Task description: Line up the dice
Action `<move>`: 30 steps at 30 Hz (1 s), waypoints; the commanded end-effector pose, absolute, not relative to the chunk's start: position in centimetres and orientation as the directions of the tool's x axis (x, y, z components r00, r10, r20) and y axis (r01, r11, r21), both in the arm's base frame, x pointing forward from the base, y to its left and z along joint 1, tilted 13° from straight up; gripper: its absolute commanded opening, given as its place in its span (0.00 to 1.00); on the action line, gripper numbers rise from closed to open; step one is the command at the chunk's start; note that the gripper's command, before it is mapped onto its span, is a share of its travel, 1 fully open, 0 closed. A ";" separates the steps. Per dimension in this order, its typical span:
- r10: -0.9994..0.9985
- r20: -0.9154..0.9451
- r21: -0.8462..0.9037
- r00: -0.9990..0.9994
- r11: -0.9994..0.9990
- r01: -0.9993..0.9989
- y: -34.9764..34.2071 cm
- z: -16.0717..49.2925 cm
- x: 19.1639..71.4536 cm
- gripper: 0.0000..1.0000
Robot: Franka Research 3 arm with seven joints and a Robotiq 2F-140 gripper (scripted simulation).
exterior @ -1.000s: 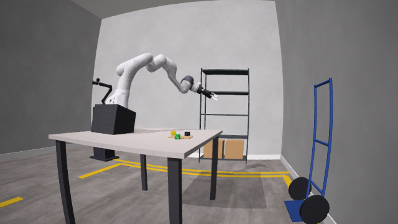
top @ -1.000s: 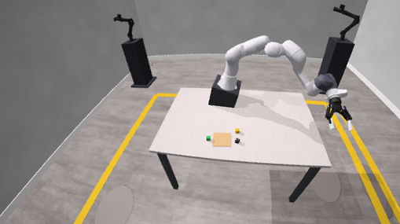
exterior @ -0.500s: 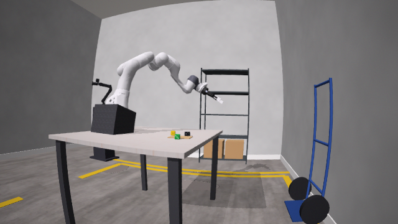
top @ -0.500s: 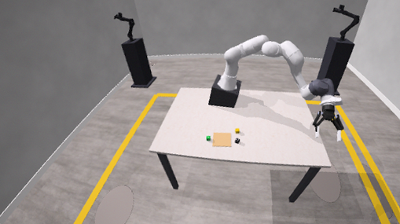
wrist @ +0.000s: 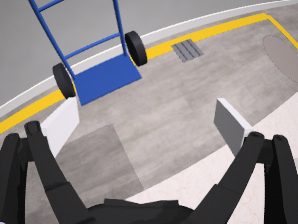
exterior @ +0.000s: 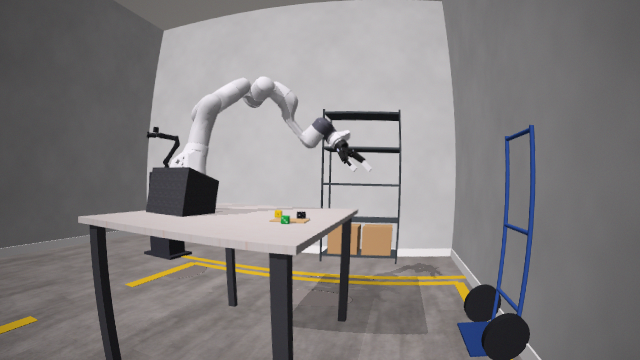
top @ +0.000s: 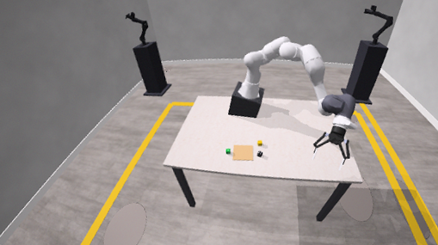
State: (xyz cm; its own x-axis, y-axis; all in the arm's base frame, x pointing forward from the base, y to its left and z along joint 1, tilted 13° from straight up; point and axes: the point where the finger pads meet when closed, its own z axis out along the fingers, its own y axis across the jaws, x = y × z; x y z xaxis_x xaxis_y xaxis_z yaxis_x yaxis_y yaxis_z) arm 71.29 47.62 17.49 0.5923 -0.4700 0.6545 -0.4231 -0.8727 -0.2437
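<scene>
A tan square mat [top: 243,152] lies flat near the table's front edge; it also shows in the exterior view [exterior: 291,220]. A green die [top: 228,151] [exterior: 285,219] sits on the table just left of the mat. A yellow die [top: 259,142] [exterior: 278,214] sits to the mat's right, on the base side. A black die [top: 259,154] [exterior: 300,214] sits just right of the mat. No die is on the mat. My gripper [top: 331,151] [exterior: 360,166] is open and empty, high above the table's right end, far from the dice. The wrist view [wrist: 148,129] shows no die.
The robot's black base block [top: 246,103] stands at the table's far side. A blue hand truck [exterior: 502,260] and a metal shelf with cardboard boxes [exterior: 361,185] stand beyond the table. Two black camera pedestals [top: 151,65] stand on the floor.
</scene>
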 end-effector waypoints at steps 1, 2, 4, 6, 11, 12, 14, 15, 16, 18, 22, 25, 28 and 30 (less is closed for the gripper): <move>-0.609 0.567 -0.312 0.555 -0.782 -0.540 44.4 15.8 71.7 1.00; -0.621 0.558 -0.314 0.550 -0.772 -0.553 43.9 15.6 71.8 1.00; -0.676 0.518 -0.322 0.524 -0.721 -0.613 41.3 14.4 72.1 1.00; -0.676 0.518 -0.322 0.524 -0.721 -0.613 41.3 14.4 72.1 1.00; -0.802 0.415 -0.329 0.430 -0.573 -0.751 35.1 11.7 72.4 1.00; -0.820 0.398 -0.329 0.411 -0.546 -0.770 34.1 11.3 72.4 1.00; -0.854 0.365 -0.326 0.371 -0.491 -0.808 32.2 10.5 72.3 1.00; -0.870 0.349 -0.324 0.350 -0.462 -0.825 31.2 10.1 72.2 1.00; -0.878 0.340 -0.323 0.338 -0.447 -0.834 30.7 9.9 72.2 1.00; -0.910 0.302 -0.316 0.283 -0.375 -0.871 28.4 9.0 71.9 1.00; -0.937 0.267 -0.307 0.227 -0.306 -0.901 26.4 8.2 71.6 1.00; -0.970 0.210 -0.288 0.126 -0.184 -0.940 23.0 6.9 70.9 1.00; -0.984 0.170 -0.270 0.046 -0.092 -0.959 20.5 6.0 70.3 1.00; -0.989 0.144 -0.255 -0.012 -0.026 -0.966 18.9 5.4 69.8 1.00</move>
State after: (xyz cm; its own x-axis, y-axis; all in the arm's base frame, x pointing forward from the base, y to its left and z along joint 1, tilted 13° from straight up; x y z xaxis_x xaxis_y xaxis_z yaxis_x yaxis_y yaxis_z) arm 70.28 20.65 6.00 0.1082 -0.9719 0.2090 -0.9536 -0.1609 -0.2546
